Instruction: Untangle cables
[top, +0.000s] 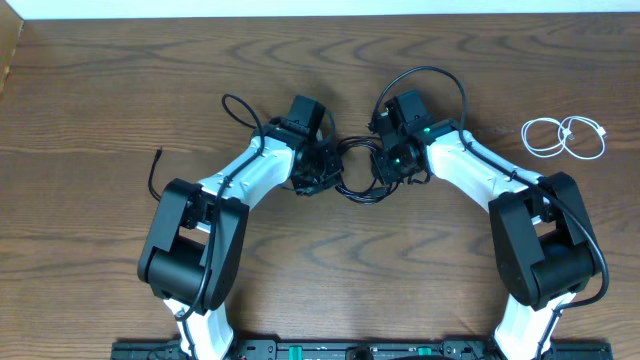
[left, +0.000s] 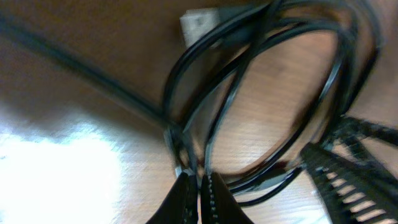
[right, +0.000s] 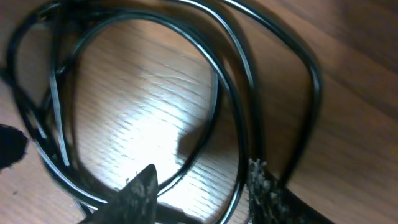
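Note:
A tangle of black cables (top: 356, 191) lies on the wooden table between my two grippers. My left gripper (top: 318, 176) has its jaws shut, and thin black strands (left: 186, 112) run right into its tips (left: 198, 180), apparently pinched there. In the left wrist view a pale plug end (left: 199, 22) shows at the top of the loops. The right gripper (top: 386, 170) hovers over the other side of the tangle; its fingers (right: 144, 186) stand apart with cable loops (right: 239, 143) passing between them, and neither finger presses on a strand. A coiled white cable (top: 565, 137) lies apart at the far right.
Another thin black cord (top: 153, 178) lies on the table left of the left arm. The arms' own thicker black cords (top: 440, 75) arch above the wrists. The table's far edge (top: 320, 10) meets a white surface.

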